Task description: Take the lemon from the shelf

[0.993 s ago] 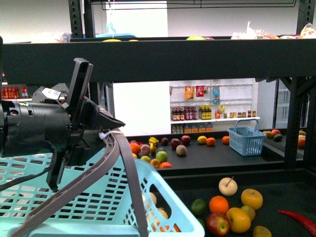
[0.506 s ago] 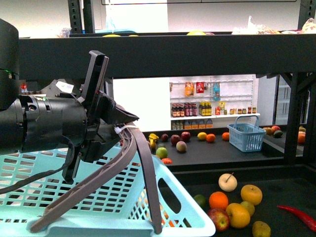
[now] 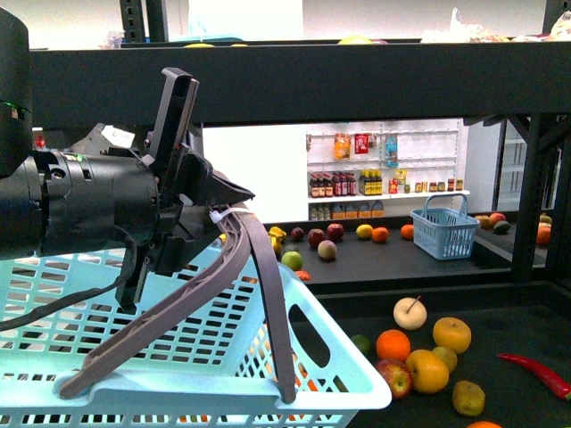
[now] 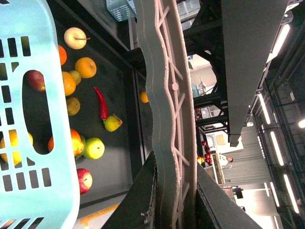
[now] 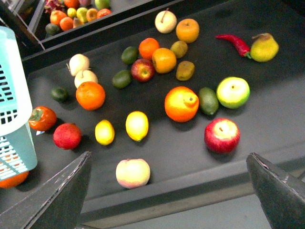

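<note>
In the right wrist view the lemon (image 5: 137,125), a bright-yellow oval, lies on the dark deck of the black shelf (image 5: 267,119). A smaller yellow oval fruit (image 5: 104,132) lies just beside it. My right gripper (image 5: 169,155) hangs open above the deck's front edge, its fingers wide apart with nothing between them. My left gripper (image 3: 223,209) is shut on the grey basket handle (image 3: 259,285) of a light-blue basket (image 3: 339,357). The left wrist view shows both jaws pressed on the basket handle (image 4: 164,95). In the front view the lemon is out of frame, below the bottom edge.
Around the lemon lie oranges (image 5: 90,95), a red apple (image 5: 221,134), a green apple (image 5: 233,92), a peach (image 5: 133,172) near the deck's front edge, a red chilli (image 5: 233,44) and a pear (image 5: 264,47). A small blue basket (image 3: 444,236) stands on a farther rack.
My left gripper has moved right and a little up with the basket handle, and the basket rim has shifted right with it. The fruit on the deck has not moved.
</note>
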`<act>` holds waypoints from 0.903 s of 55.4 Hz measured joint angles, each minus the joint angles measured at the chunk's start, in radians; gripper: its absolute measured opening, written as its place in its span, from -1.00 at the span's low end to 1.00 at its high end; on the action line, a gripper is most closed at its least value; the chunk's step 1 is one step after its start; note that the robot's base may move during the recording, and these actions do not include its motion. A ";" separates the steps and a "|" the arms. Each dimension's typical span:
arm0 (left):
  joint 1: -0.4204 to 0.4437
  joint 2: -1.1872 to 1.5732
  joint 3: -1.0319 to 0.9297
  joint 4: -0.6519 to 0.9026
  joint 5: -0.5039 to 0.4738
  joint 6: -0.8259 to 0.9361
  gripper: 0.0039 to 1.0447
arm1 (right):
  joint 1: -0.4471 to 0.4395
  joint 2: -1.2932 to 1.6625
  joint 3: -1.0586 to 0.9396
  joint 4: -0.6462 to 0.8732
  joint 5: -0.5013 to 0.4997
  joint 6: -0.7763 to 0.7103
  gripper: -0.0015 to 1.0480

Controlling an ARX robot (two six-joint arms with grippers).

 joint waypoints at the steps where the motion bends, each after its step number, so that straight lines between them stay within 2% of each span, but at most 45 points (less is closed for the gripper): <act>1: 0.000 0.000 0.000 0.000 0.000 0.000 -0.77 | 0.001 0.063 0.027 0.029 -0.018 -0.017 0.86; 6: -0.001 0.000 0.000 0.000 0.004 0.000 -0.77 | 0.008 0.350 0.158 0.116 -0.066 -0.089 0.86; 12: -0.001 0.000 0.000 0.000 -0.002 0.000 -0.77 | 0.028 0.725 0.327 0.276 -0.078 -0.291 0.86; 23: -0.001 0.000 0.000 0.000 -0.001 0.002 -0.77 | 0.062 1.123 0.541 0.315 -0.067 -0.539 0.86; 32: -0.001 0.000 0.000 0.000 0.000 0.002 -0.77 | 0.103 1.296 0.680 0.286 -0.070 -0.569 0.86; 50: -0.001 0.000 0.000 0.000 0.000 0.002 -0.77 | 0.202 1.482 0.943 0.210 -0.046 -0.528 0.86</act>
